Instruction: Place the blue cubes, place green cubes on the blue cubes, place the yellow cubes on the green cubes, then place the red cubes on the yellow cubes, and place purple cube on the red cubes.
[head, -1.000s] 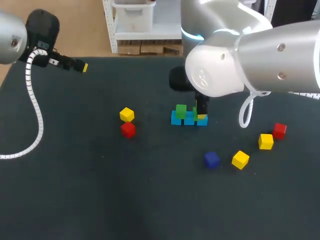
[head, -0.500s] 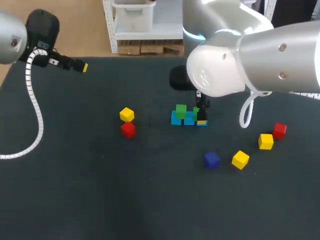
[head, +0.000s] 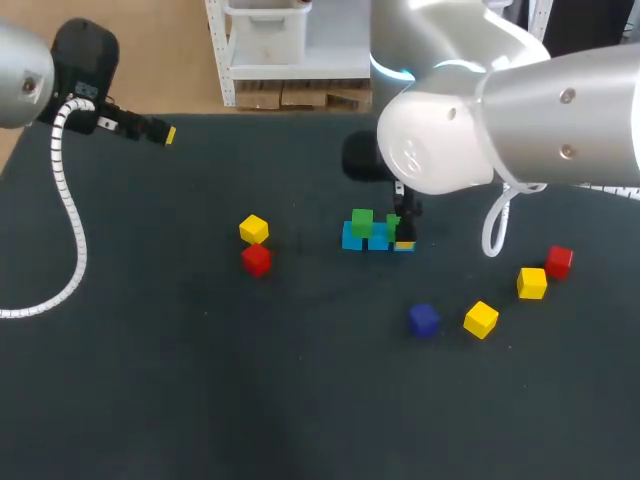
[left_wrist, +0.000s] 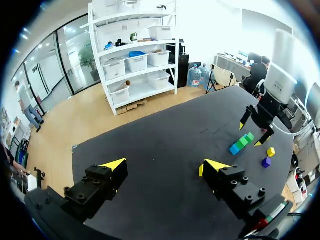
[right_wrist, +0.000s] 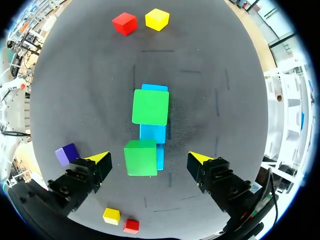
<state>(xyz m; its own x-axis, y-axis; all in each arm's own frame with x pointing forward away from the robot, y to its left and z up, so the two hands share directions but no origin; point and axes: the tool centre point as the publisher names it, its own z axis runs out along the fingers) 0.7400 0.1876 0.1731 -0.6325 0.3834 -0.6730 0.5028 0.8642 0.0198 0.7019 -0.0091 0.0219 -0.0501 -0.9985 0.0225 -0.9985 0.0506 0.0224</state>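
R gripper (right_wrist: 150, 157) is released: fingers spread wide, one each side of the near green cube (right_wrist: 141, 157), gaps both sides, nothing held; it hangs right over the stack. L gripper (head: 160, 132) is also spread & empty, parked approx 10 o'clk from the stack in head view. Task things: blue row (right_wrist: 153, 133) of 3 lies near table (head: 300, 400) centre, toward 1 o'clk; far green cube (right_wrist: 150, 106) sits across its far and mid blues, the near green across the mid blue and the end one under the R fingers, mid blue partly bare. From the row, head view: yellow cube (head: 254, 229) at 9 o'clk w/ red cube (head: 257, 259) just at its 6; purple cube (head: 423, 319) at 5; second yellow (head: 481, 319) at 4; third yellow (head: 532, 283) + second red (head: 559, 261) btwn 3 and 4. Greens look done, yellows next, I'd judge. Risks: near green seems to sit off-square, overhanging one side of its blues, so any sideways drift of the arm on the way up & a fingertip clips it off, maybe shoving the blues too. Even if it holds, a yellow set on a skewed base may tilt or slide. Yellow/red pairs lie close, so wide fingers coming down on a yellow could nudge the red neighbour. R arm's bulk hides part of the stack from the head cam, so misalignment is easy to miss.
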